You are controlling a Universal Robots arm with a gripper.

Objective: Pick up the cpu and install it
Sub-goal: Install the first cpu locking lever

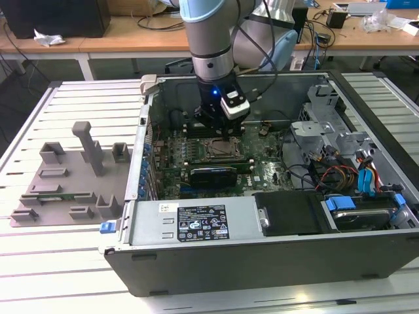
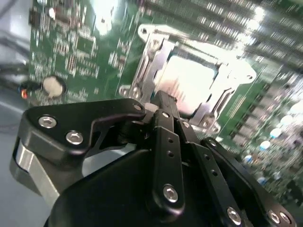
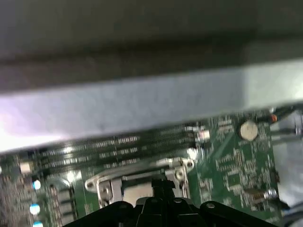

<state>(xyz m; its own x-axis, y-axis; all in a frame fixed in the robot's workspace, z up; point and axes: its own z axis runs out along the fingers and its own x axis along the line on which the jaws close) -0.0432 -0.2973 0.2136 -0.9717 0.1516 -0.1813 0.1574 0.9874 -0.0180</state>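
Exterior view first: a big open computer case (image 1: 275, 261) lies on its side on a white slatted table (image 1: 59, 261), and a grey fixture plate (image 1: 65, 176) with plastic blocks sits on the table toward the exterior view's left, well apart from the arm. Inside the case lies the green motherboard (image 1: 262, 170), with a bundle of coloured cables (image 1: 347, 176) toward the exterior view's right. The robot arm (image 1: 209, 39) reaches straight down into the case, and its gripper (image 1: 224, 134) hangs just above the metal socket frame (image 1: 219, 149) in the middle of the board. In the second wrist view the black gripper (image 2: 163, 101) has its fingers (image 2: 165, 127) drawn close together at the tip, and they pinch nothing. Right past the tip, the cpu (image 2: 189, 82) shows as a pale, shiny square lying flat inside the silvery socket frame (image 2: 147, 61). In the first wrist view the gripper (image 3: 162, 184) points at the same socket frame (image 3: 102, 182), with long memory slots (image 3: 118, 146) beside it. A small round coin battery (image 3: 248, 130) sits on the board, off to one side of the socket.
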